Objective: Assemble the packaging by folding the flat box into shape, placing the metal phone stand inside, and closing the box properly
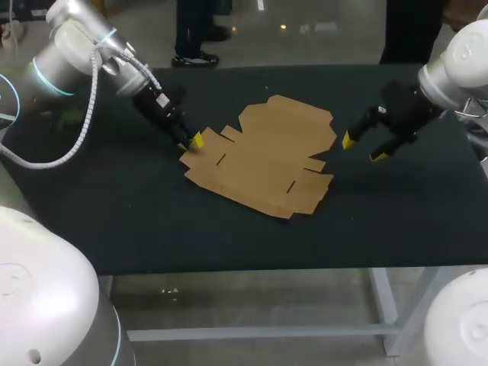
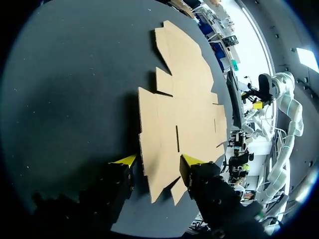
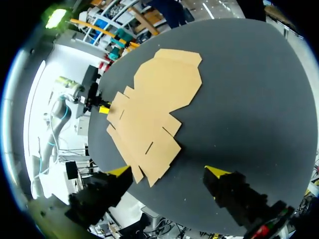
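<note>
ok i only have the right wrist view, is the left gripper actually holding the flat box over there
observer: no. In the left wrist view the left gripper is open and straddles an edge of the flat box. One fingertip is over bare table and the other is over the cardboard.
operator: and is my right gripper over the box or off it, hard to judge from here
observer: off it. The head view shows the right gripper just past the box's right edge, with a strip of bare table between them.
</note>
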